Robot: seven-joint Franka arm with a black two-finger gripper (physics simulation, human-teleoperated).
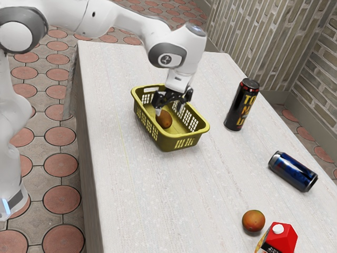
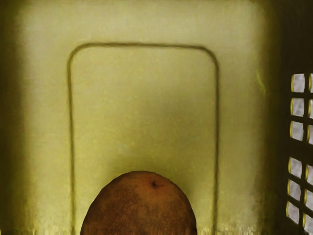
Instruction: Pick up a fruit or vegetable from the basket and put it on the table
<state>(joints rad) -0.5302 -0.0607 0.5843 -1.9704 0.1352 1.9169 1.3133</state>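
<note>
Exterior view: brown, oval fruit inside yellow-green plastic basket.
Long axis roughly along basket's length; near end tilts toward exterior view's lower right. Black two-finger gripper low over fruit; jaw state, cannot tell.

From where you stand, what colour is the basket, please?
Yellow-green, best seen in the exterior view.

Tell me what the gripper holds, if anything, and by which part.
Whether anything is held cannot be told: the black gripper is at the brown rounded fruit in the yellow plastic basket.
</note>
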